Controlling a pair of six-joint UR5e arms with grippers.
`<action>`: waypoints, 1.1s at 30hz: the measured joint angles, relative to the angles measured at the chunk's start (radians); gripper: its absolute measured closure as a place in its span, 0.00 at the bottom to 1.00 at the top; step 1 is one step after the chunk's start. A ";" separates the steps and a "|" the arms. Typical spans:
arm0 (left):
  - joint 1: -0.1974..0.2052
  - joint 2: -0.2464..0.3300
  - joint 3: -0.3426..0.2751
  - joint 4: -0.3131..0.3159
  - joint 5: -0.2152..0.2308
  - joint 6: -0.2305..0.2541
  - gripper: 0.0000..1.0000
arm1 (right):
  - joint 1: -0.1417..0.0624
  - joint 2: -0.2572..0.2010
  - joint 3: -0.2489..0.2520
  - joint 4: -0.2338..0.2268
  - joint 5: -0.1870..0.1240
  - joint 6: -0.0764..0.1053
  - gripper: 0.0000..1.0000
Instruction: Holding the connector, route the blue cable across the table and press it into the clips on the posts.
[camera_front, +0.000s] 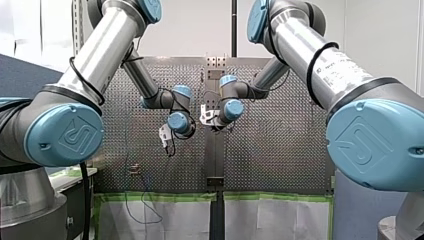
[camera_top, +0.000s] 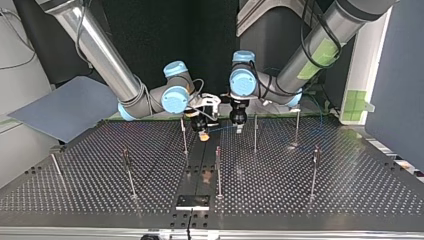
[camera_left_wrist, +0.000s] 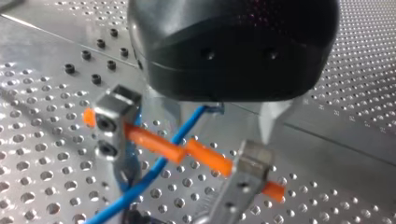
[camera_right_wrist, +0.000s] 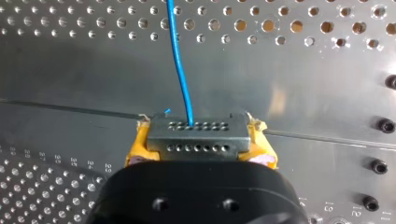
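Right end effector (camera_right_wrist: 200, 150) clenched on the one connector (camera_right_wrist: 196, 135), blue cable (camera_right_wrist: 180, 60) leaving ahead.
Front view: two arms over the tabletop (camera_front: 280, 150). Top view alone: seven posts (camera_top: 218, 170). Left wrist view: left end effector (camera_left_wrist: 180, 163) released, metal fingers (camera_left_wrist: 114, 126) apart, cable between. Right wrist view: yellow pads (camera_right_wrist: 136, 150).

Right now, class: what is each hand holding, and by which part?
The right hand grips the connector by its two ends, between yellow pads. The left hand is open; the blue cable only passes between its fingers.
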 joint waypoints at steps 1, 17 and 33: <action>0.000 0.000 0.000 0.000 -0.001 0.000 0.80 | 0.000 0.000 0.000 0.000 0.000 0.000 1.00; 0.001 0.007 0.001 0.007 0.015 -0.087 0.99 | 0.001 -0.007 0.000 0.010 0.000 -0.005 1.00; -0.010 0.142 -0.009 -0.115 0.013 -0.060 0.99 | 0.001 -0.157 0.000 0.087 -0.002 0.022 1.00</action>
